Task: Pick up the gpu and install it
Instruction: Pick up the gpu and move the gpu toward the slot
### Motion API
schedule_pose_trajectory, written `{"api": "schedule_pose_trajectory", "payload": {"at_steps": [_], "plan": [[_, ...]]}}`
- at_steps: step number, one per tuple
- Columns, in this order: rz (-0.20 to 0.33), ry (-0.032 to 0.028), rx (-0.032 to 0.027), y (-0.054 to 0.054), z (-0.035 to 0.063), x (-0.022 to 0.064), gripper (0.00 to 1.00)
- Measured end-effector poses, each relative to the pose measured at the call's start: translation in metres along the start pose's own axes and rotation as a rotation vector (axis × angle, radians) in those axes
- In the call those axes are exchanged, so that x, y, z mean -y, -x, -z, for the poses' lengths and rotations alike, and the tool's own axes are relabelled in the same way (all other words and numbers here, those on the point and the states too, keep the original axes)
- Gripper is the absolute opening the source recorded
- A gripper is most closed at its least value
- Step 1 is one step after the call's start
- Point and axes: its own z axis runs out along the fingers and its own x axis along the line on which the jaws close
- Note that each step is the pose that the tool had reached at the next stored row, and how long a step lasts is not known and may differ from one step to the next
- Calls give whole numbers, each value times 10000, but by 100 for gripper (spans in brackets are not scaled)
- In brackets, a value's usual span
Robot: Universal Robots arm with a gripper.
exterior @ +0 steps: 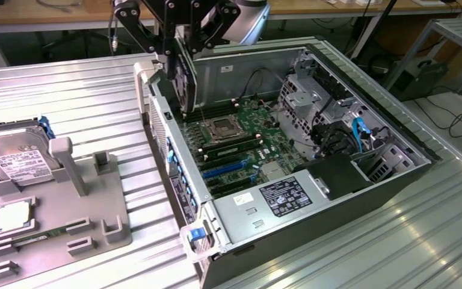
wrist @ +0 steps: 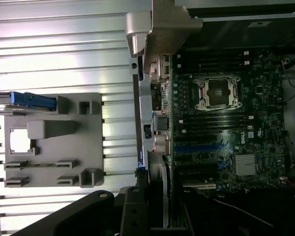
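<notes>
Holds the gpu (exterior: 187, 90) clamped upright in the gripper (exterior: 181, 55). Hangs over the motherboard (exterior: 243, 129), just beside the case wall (exterior: 157, 123).

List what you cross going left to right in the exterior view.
hard drive → grey post → gpu, edge-on → CPU socket → power supply label → blue cable

Exterior view high, angled down on computer case (exterior: 311, 241); wrist view straight down, closer; motherboard (wrist: 250, 118) shared.
</notes>
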Motion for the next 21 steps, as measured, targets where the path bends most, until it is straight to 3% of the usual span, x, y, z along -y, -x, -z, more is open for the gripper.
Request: {"api": "schedule_pose_trajectory", "payload": {"at_steps": [21], "plan": [[18,1,-1,142,-2,-9,28]]}}
